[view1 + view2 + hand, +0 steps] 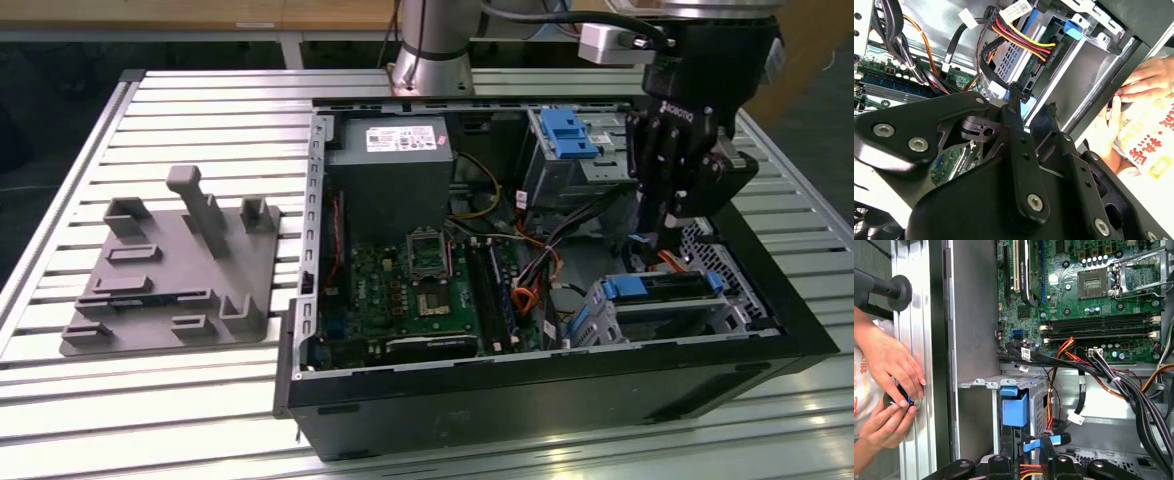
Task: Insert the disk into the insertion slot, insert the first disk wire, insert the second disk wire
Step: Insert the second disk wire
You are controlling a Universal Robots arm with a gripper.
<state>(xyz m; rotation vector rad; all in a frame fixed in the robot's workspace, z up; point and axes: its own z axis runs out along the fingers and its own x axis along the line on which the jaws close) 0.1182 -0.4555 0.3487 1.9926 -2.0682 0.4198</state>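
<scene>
exterior view: the black two-finger gripper (662, 230) hangs inside the open black computer case (534, 385), above its near corner at the exterior view's right. there the silver hard disk in its blue carrier (661, 288) sits in the low silver perforated drive cage (667, 318). in the first wrist view the fingers (1054, 462) stand part open short of a flat blue wire plug (1038, 443).

Reaching over far wall of computer case (534, 395) and down into its open top. Upright arm column (430, 45) just beyond case's far wall. Black wrist (707, 60) high above case's side at exterior view's right, near vertical. Below wrist, gripper (663, 228) (1033, 99) (1040, 449) pointing down, tips below case rim, inside case near that side wall.
</scene>
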